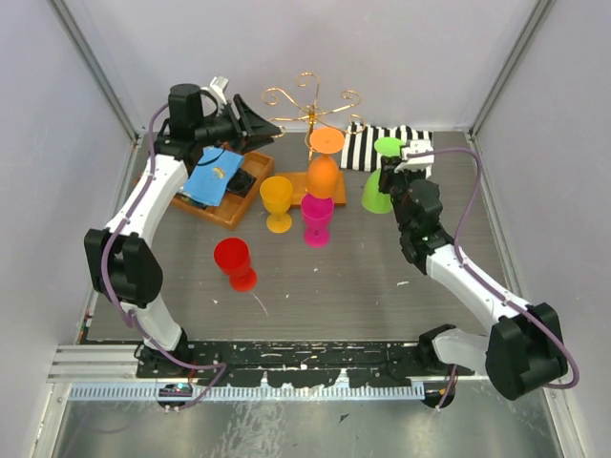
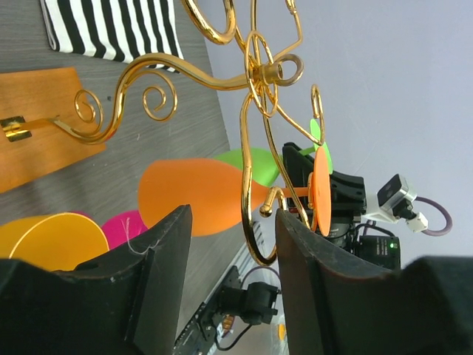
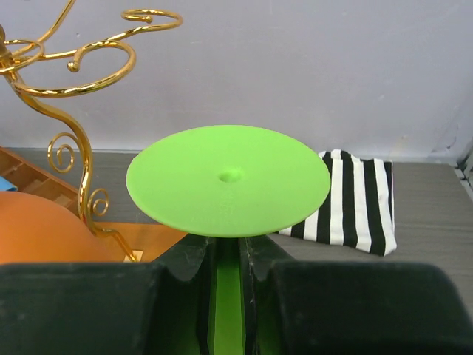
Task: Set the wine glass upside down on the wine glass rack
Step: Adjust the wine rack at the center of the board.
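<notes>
The wine glass rack (image 1: 310, 100), gold wire with scroll arms on an orange-brown wooden base, stands at the back middle. An orange wine glass (image 1: 325, 172) hangs upside down on it. My right gripper (image 1: 390, 171) is shut on the stem of a green wine glass (image 1: 378, 195), held upside down just right of the rack. In the right wrist view its round foot (image 3: 228, 180) sits above my gripper (image 3: 228, 248), with the rack (image 3: 81, 177) at left. My left gripper (image 1: 260, 122) is open and empty beside the rack's left side. In the left wrist view a gold loop (image 2: 255, 222) lies between its fingers (image 2: 166, 251).
A wooden tray with blue cloth (image 1: 215, 181) lies back left. A striped cloth (image 1: 368, 143) lies behind the green glass. A yellow glass (image 1: 277, 200), a pink glass (image 1: 318, 219) and a red glass (image 1: 234, 262) stand upright in front of the rack.
</notes>
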Tool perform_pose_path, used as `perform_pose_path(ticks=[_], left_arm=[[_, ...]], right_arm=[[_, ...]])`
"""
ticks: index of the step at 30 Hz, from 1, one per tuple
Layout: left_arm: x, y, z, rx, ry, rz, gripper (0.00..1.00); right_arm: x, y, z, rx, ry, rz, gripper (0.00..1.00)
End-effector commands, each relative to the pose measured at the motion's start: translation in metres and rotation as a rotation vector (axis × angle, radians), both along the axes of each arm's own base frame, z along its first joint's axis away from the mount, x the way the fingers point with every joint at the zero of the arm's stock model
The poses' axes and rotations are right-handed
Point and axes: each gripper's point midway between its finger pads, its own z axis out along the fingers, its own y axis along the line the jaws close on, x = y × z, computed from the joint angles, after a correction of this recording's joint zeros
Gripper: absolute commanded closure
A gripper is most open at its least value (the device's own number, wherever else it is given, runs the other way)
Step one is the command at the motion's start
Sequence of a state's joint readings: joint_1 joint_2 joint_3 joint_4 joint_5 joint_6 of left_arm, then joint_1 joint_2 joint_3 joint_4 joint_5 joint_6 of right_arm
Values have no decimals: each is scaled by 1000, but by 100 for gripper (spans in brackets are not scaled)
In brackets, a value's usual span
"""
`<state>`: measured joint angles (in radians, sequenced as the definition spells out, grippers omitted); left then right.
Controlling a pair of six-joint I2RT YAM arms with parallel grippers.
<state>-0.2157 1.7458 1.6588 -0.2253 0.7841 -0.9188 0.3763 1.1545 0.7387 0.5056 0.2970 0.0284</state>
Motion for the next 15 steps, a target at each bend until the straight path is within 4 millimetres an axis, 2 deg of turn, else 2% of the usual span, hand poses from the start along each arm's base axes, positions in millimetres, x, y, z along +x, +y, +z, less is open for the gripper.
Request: perform_pose_path(ticks=[1, 7, 15], left_arm=[[-3, 3, 12, -7, -83, -14, 42], [-10, 10, 21, -11, -145, 2, 31], [-12, 16, 30, -64, -192, -4, 26]], right_arm=[[11, 10, 40, -62, -166, 78, 100], [32, 10, 44, -65, -192, 149, 100], [57, 4, 50, -86, -201, 159, 99]])
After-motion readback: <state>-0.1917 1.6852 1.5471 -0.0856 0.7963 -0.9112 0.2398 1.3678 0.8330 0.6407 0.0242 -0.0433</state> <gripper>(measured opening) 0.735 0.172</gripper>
